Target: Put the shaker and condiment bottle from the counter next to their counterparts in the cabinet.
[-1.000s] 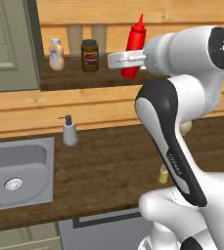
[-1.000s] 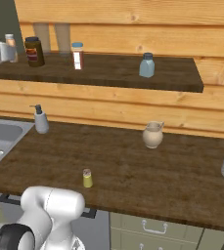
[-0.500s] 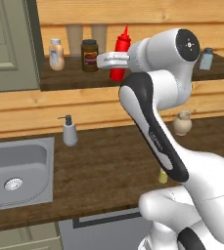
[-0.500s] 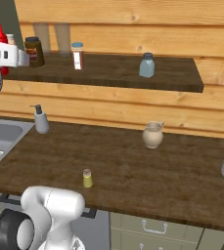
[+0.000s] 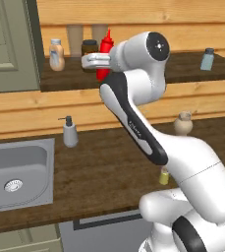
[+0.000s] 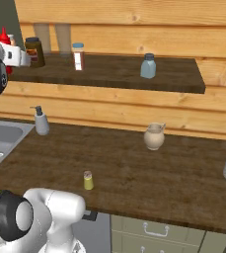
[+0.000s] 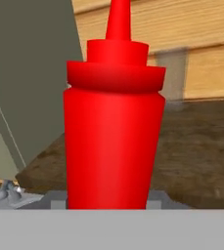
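My gripper (image 5: 98, 63) is shut on the condiment bottle (image 5: 106, 43), a slim red squeeze bottle held upright over the cabinet's dark shelf board (image 5: 133, 78), just in front of a dark brown jar (image 5: 88, 48). The peach-beige bottle (image 5: 56, 54) stands a little to its left. In the hand view the red bottle (image 7: 113, 127) stands close up, with the grey-green door (image 7: 30, 83) to its left. The pale blue shaker (image 5: 207, 59) stands far right on the shelf. On the counter (image 6: 149, 178), the tiny yellow-green shaker (image 6: 88, 180) stands near the front edge.
A grey soap dispenser (image 5: 70, 132) stands beside the steel sink (image 5: 15, 167). A round tan pot (image 6: 154, 137) sits at the back of the counter. A reddish-brown bottle with a white label (image 6: 78, 56) stands mid-shelf. The cabinet door (image 5: 11, 44) hangs at the left.
The arm has swung left along the shelf with the red bottle in its grip, from right of the dark jar to just in front of it, nearer the peach bottle.
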